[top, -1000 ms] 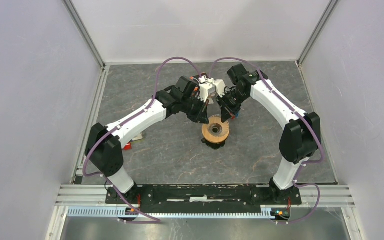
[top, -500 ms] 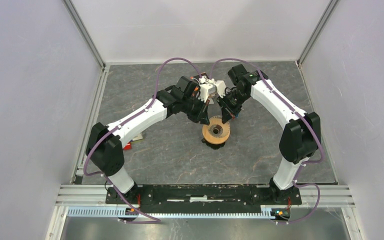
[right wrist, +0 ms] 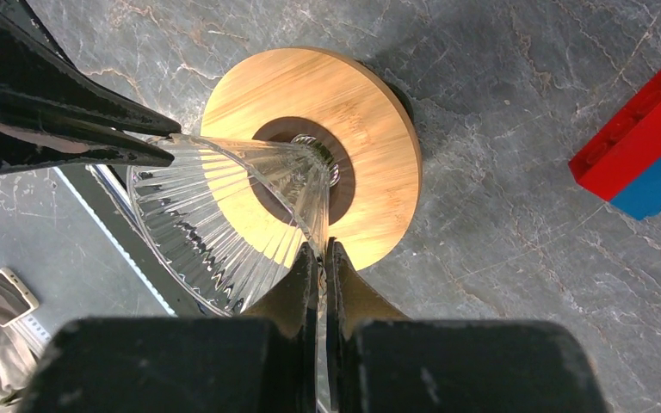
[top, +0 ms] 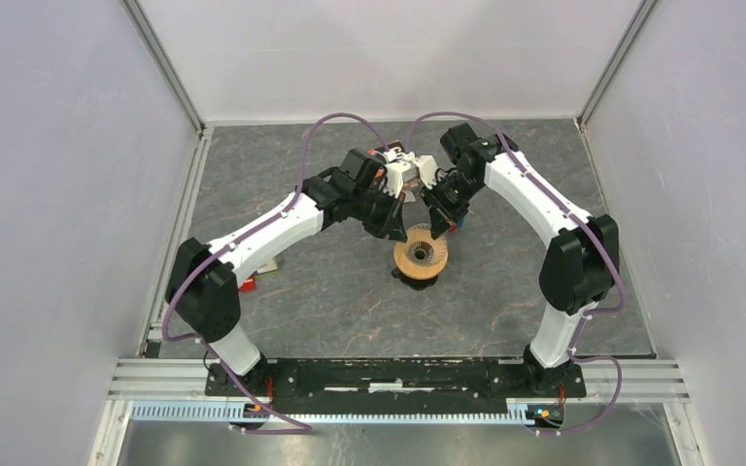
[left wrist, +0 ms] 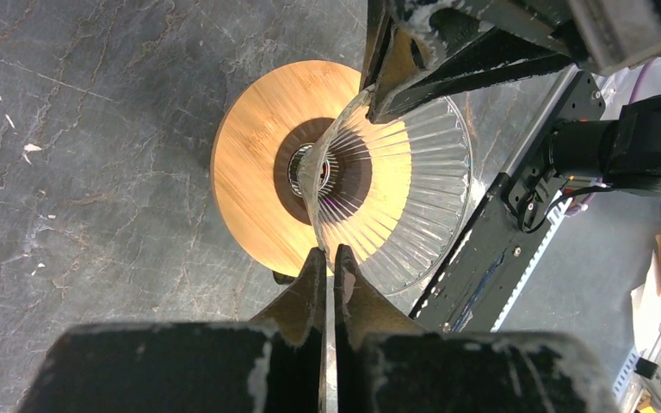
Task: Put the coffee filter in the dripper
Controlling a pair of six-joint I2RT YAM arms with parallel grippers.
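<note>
While poised tip to tip above the dripper (top: 420, 254), left gripper (left wrist: 326, 251): jaws drawn to a bare slit; tip at the near rim of the glass cone; that rim in the pinch
right gripper (right wrist: 320, 245): likewise narrowed to a slit; tip at the opposite rim; the cone's rim lodged between the fingers (right wrist: 293, 288)
coffee filter: possibly the clear ribbed cone, held by its rim between both grippers; cannot tell
dripper: upright on the table (top: 330, 301) between both tips; round wooden collar with a dark centre hole; the cone's narrow end at the hole
step in hand: by judgement, the carry to the dripper's mouth; seating not yet done
next move: calls for centring over the mouth, easing down into the hole, then parting both jaws
elsewhere: red-and-blue block (right wrist: 628, 142), well apart from the dripper
</note>
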